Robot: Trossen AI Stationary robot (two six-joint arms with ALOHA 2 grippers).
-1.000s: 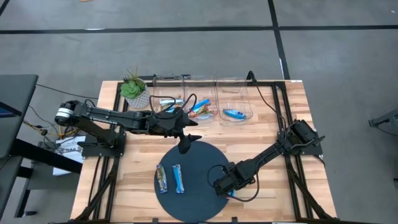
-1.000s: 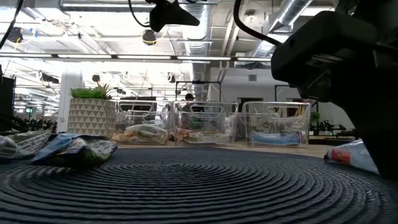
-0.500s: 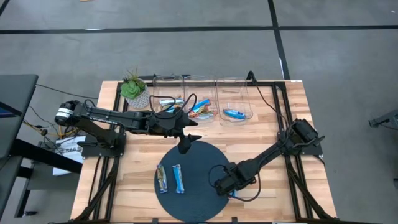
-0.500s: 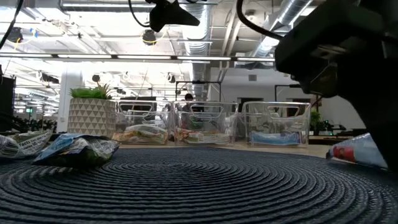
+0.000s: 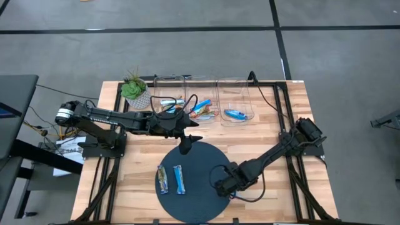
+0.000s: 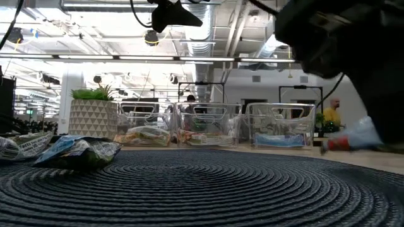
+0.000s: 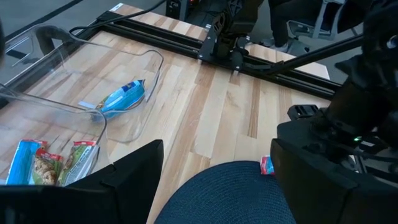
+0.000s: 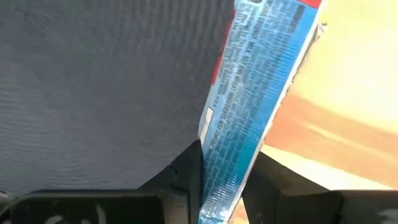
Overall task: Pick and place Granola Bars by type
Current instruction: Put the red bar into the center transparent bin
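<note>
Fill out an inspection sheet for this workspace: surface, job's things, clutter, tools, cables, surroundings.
Surface: wooden table with a round dark woven mat.
Job's things: two granola bars lie on the mat; others sit in three clear bins; one bright blue bar is held.
Clutter: potted plant at the table's far left corner.
Tools: right tool shut on the blue bar at the mat's right edge; left tool open, above the mat's far edge.
Cables: black cable looped by the right arm.
Surroundings: grey floor.

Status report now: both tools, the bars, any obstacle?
Right tool shut on a blue bar, at the mat's right edge. Left tool open, above the mat's far edge. Two bars on mat. No obstacle seen.
</note>
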